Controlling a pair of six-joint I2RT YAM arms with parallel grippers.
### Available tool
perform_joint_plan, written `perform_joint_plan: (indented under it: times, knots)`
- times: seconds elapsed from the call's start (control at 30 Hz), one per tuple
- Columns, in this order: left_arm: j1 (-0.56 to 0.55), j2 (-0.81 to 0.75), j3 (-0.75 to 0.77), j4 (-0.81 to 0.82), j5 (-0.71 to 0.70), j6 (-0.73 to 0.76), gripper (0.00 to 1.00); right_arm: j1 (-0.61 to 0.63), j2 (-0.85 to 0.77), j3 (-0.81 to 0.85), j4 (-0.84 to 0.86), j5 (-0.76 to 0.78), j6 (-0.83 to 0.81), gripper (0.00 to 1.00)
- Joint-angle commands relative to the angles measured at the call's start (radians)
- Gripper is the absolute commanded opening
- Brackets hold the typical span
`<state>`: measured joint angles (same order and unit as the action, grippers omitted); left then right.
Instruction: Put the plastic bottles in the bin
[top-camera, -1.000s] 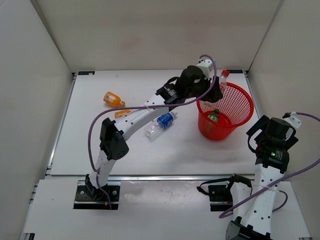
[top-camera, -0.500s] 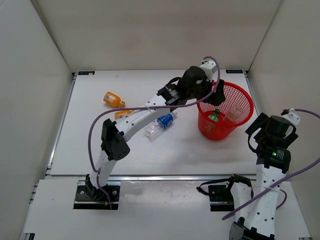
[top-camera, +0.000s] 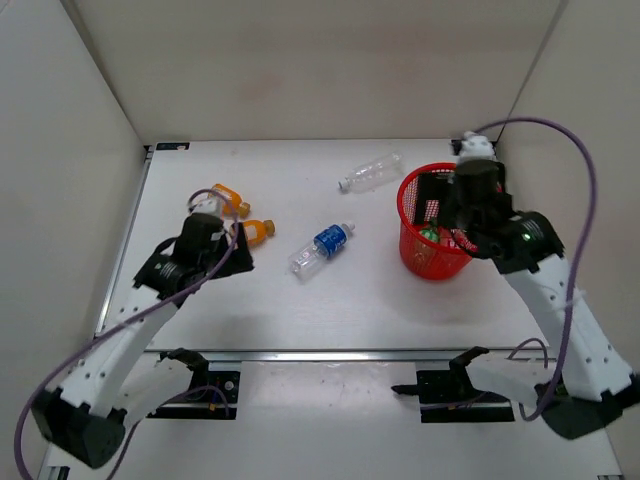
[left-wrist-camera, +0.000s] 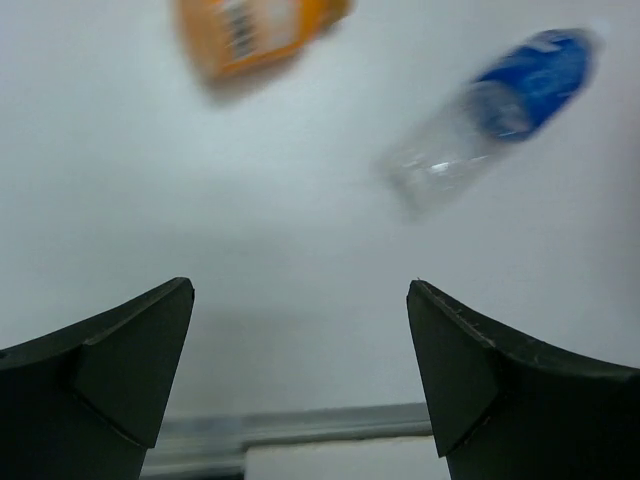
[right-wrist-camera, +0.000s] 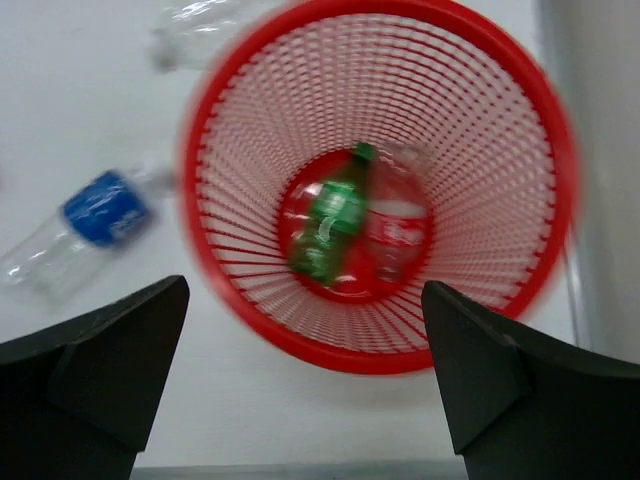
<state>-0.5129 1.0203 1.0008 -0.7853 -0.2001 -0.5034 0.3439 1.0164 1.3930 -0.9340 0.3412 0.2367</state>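
Between picks; both jaws wide, empty. Left gripper (left-wrist-camera: 298, 290) hangs by an orange bottle (left-wrist-camera: 255, 35), likely next: draw back, still open. Bin (top-camera: 480, 185) holds seemingly two bottles (right-wrist-camera: 335, 215).

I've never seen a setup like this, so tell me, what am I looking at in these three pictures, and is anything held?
These are two robot arms bolted to a table, each ending in a two-finger gripper. One picture looks down from overhead; the other two come from wrist cameras, the dark wedges being fingers. On the table lie two orange bottles, a blue-label bottle and a clear bottle. The red bin holds a green bottle and a red-label bottle. The left gripper and right gripper are open, holding nothing.
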Motion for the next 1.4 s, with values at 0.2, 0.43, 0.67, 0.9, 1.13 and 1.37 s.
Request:
perform_joint_plan:
  times: [0.2,0.43,0.67,0.9,1.13,1.37]
  knots:
    - [0.153,-0.339,-0.165,-0.291,0.036,-0.102,0.98,0.470,0.488,0.230,0.160,0.101,0.194,0.99]
    - [0.125,-0.368,-0.130,-0.384,0.042,-0.107,0.99,0.474,0.587,0.030,0.438,0.111,0.464,0.99]
    - [0.097,-0.387,-0.131,-0.400,0.082,-0.078,0.99,0.483,0.715,-0.011,0.480,0.195,0.674,0.99]
    - [0.093,-0.419,-0.152,-0.408,0.085,-0.063,0.99,0.509,0.846,0.028,0.535,0.288,0.754,0.99]
    - [0.093,-0.420,-0.137,-0.410,0.060,-0.057,0.99,0.514,0.890,-0.091,0.739,0.282,0.733,0.99]
    - [0.099,-0.397,-0.152,-0.391,0.054,-0.053,0.98,0.477,1.016,0.038,0.629,0.243,0.757,0.96]
